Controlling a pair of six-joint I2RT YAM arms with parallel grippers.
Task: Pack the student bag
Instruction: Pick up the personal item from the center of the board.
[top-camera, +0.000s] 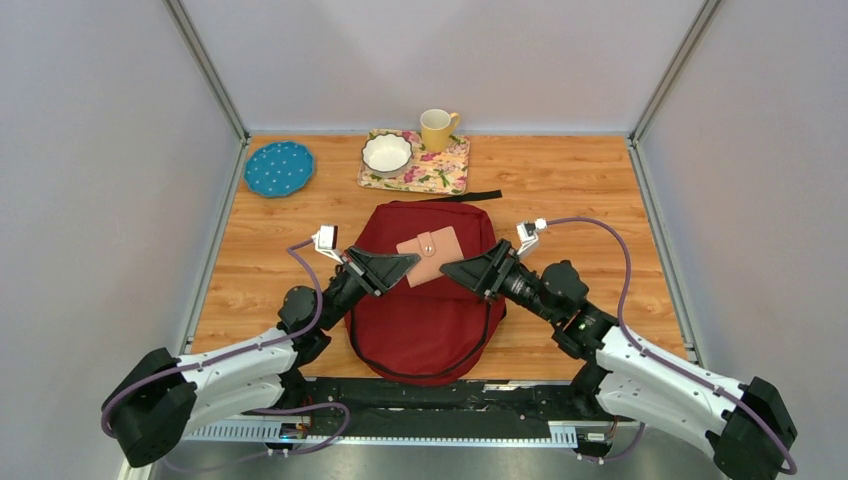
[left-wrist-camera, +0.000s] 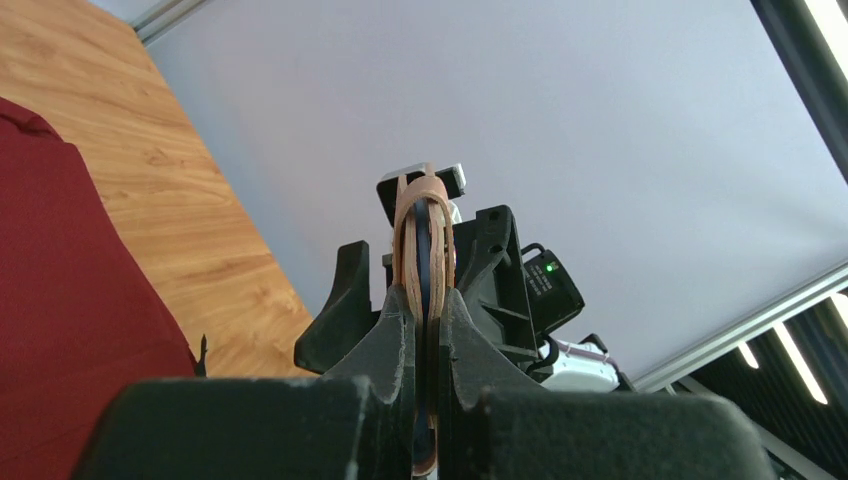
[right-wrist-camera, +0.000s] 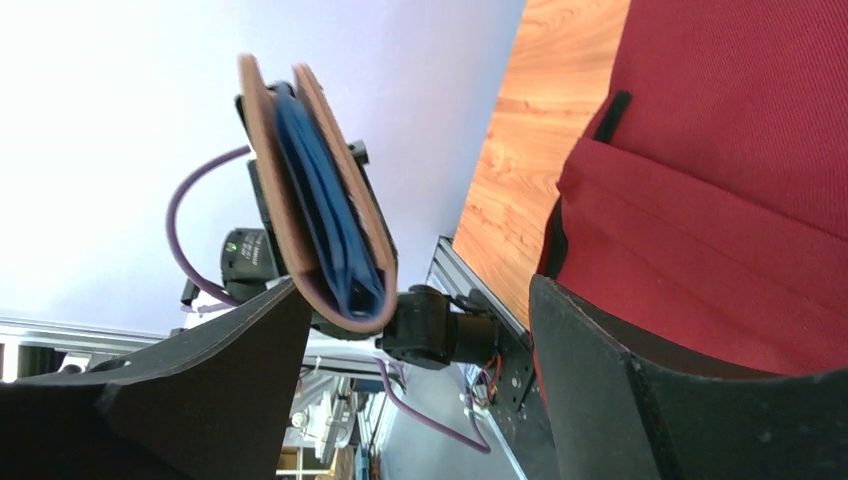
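**A:** What does the student bag (top-camera: 430, 320) look like, and where is it?

**B:** It's dark red soft fabric with a black zipper curving round its front, and a black strap (top-camera: 470, 196) pokes out at the far end. It lies flat in the middle of the wooden table (top-camera: 580, 190), with its near end close to the near edge, between the two arm bases.

**A:** And the grippers?

**B:** Both are over its far half. The left gripper (top-camera: 405, 262) reaches in from the left and is clamped tight on a tan wallet (top-camera: 430, 256) with a snap tab and blue lining, held above the fabric. The right gripper (top-camera: 447, 268) comes in from the right with its jaws spread wide, one finger just beside the wallet's edge.

**A:** Is there room to move?

**B:** There's bare wood on both sides of the bag. A floral tray (top-camera: 440, 175) sits at the far edge, near the strap. A blue dotted plate (top-camera: 279, 168) is in the far left corner, well apart from the bag. A white bowl (top-camera: 386, 153) sits on the tray, and a yellow mug (top-camera: 436, 128) stands at the tray's far edge.
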